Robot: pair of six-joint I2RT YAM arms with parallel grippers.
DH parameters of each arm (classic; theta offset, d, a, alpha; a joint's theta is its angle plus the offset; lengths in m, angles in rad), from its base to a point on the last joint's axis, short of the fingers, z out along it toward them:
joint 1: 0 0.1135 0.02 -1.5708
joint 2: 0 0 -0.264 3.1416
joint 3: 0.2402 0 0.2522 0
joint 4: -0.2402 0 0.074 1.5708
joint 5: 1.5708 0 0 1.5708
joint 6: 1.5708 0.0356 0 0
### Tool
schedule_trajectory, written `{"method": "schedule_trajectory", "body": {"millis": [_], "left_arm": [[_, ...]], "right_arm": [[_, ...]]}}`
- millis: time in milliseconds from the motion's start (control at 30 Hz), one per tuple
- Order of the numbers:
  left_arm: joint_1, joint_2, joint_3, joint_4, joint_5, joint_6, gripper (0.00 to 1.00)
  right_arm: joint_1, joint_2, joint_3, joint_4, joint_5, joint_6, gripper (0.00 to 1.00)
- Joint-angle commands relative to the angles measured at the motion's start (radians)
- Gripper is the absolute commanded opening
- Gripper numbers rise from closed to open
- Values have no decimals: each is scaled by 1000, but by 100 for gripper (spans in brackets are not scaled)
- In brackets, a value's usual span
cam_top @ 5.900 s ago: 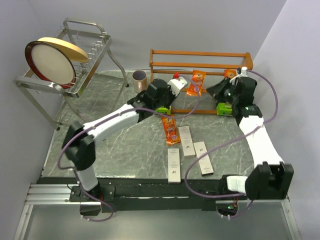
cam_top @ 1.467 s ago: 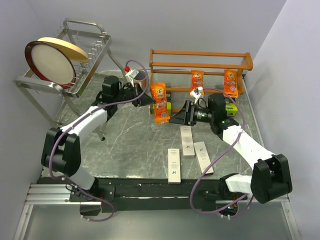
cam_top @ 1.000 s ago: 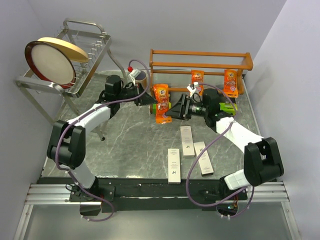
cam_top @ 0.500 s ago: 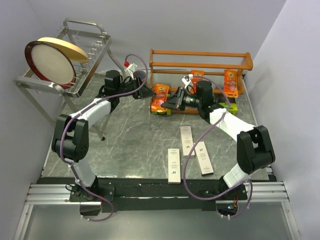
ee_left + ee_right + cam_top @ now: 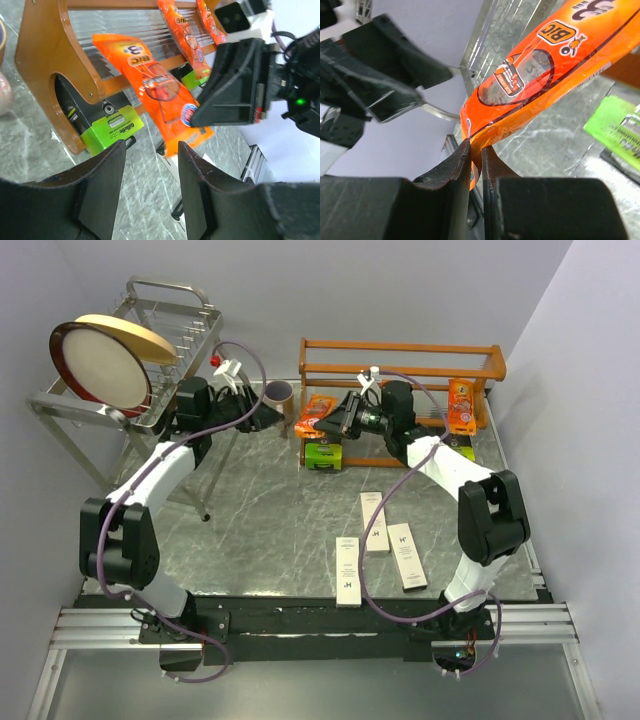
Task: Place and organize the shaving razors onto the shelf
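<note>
The orange-brown shelf (image 5: 400,346) stands at the back of the table. My right gripper (image 5: 337,423) is shut on the lower edge of an orange razor packet (image 5: 313,416), which it holds against the shelf's left end. In the right wrist view the jaws (image 5: 476,155) pinch that packet (image 5: 545,75). My left gripper (image 5: 262,418) is open and empty, just left of the packet (image 5: 155,90), its fingers (image 5: 102,192) apart. A lime-green pack (image 5: 322,452) lies under the packet. Another orange packet (image 5: 461,404) leans on the shelf's right end. Three white boxes (image 5: 373,521) lie on the table in front.
A mauve mug (image 5: 279,396) stands right behind my left gripper. The silver wire rack with round plates (image 5: 100,362) is at the back left. The shelf's wooden side panel (image 5: 50,60) is close ahead of my left wrist.
My left gripper opened, let go of the orange packet and drew back to the left. My right gripper shut on the packet and carried it back to the shelf's left end.
</note>
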State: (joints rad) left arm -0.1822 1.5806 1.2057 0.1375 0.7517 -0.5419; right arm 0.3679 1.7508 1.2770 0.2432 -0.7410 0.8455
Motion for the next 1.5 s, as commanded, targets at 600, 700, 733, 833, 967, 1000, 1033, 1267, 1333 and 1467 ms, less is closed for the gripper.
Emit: {"method": "schedule_trajectory", "body": {"millis": [600,700,733,833,967,1000,1033,1267,1333,1467], "left_arm": [[-65,50,-134,200,63,-256,81],[-71,111,-84,197,24,-292,80],[-71,139,-77,229,24,-306,80],[-77,188,-45,283,26,-346,79],[-86,240,-5,332,21,-383,72],[-88,249,0,347,21,-398,69],[-88,268,3,362,34,-405,65],[-95,312,52,439,78,-449,31],[-95,309,51,439,80,-457,27],[-97,297,29,439,63,-471,7]], "right_arm": [[5,76,113,-130,83,-195,19],[5,70,110,-128,81,-194,19],[3,70,108,-128,80,-197,19],[3,69,104,-130,77,-198,20],[5,70,101,-134,71,-198,20],[5,69,102,-136,71,-198,20],[3,70,102,-137,71,-201,20],[5,73,107,-147,81,-203,20],[3,73,113,-148,86,-206,20],[3,75,119,-154,94,-207,22]]}}
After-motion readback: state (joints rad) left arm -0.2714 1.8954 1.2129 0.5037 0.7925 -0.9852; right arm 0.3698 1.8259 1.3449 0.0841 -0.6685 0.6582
